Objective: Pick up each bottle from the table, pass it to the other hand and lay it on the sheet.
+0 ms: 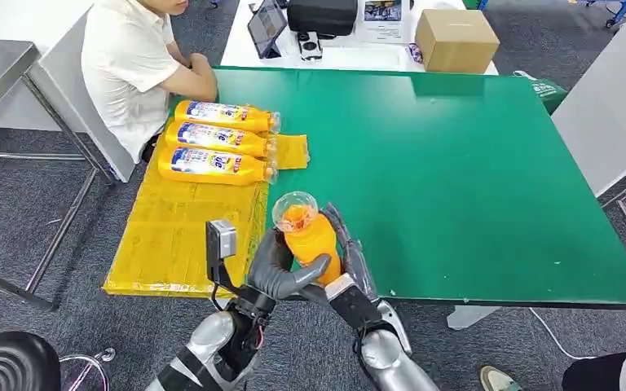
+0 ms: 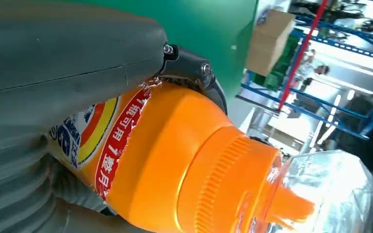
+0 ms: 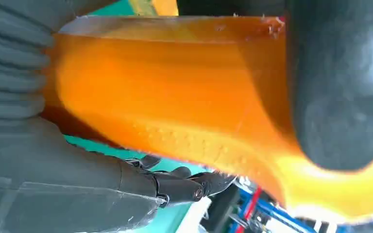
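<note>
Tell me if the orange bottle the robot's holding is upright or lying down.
Upright. The orange bottle stands with its clear cap on top, off the green table, gripped between the left hand and right hand.

Four orange bottles in all: one bottle (image 1: pixel 310 238) stands upright between the fingers of the left hand (image 1: pixel 281 273) and the right hand (image 1: pixel 350 265), and three bottles (image 1: pixel 216 139) lie side by side on the single yellow sheet (image 1: pixel 171 236), well beyond the fingertips. One cardboard box (image 1: pixel 456 39) sits far from both hands.
</note>
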Action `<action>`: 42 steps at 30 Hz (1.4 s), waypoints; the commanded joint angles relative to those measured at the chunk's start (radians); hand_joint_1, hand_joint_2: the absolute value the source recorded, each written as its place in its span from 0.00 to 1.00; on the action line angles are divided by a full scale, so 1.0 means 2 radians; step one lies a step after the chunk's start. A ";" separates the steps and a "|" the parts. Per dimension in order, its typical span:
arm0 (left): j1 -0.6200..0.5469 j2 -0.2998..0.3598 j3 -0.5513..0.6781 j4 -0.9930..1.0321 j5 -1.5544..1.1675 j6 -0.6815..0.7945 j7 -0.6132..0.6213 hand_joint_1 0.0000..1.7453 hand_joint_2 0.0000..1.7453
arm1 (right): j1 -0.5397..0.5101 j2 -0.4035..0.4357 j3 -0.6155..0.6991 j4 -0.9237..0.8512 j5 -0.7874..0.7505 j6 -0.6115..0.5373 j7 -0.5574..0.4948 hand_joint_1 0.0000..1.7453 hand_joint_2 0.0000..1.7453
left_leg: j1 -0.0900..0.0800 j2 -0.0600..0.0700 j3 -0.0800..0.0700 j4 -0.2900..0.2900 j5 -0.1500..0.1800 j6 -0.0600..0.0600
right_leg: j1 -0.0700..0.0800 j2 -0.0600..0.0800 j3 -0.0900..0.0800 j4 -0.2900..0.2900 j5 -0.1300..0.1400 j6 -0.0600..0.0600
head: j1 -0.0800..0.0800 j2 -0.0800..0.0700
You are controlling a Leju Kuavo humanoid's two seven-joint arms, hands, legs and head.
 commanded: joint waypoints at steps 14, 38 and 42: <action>-0.006 0.025 0.002 -0.023 0.002 0.000 0.002 1.00 1.00 | 0.005 -0.009 0.016 -0.024 -0.003 -0.004 -0.008 0.00 0.00 | 0.000 0.000 0.002 0.000 0.000 -0.001 | 0.000 0.000 0.001 0.000 0.000 -0.001 | 0.000 0.000; -0.081 0.066 0.039 0.056 -0.509 0.223 0.027 1.00 1.00 | 0.083 0.085 -0.239 -0.285 0.053 -0.187 -0.025 0.00 0.00 | 0.000 -0.003 0.000 0.000 0.000 -0.001 | 0.000 -0.003 0.000 0.001 -0.001 -0.001 | 0.000 0.000; -0.087 0.066 0.039 0.064 -0.540 0.212 0.045 1.00 1.00 | 0.077 0.087 -0.231 -0.272 0.050 -0.187 -0.025 0.00 0.00 | 0.000 -0.004 0.001 0.000 0.001 -0.001 | 0.000 -0.003 0.001 0.000 -0.001 -0.001 | 0.001 0.000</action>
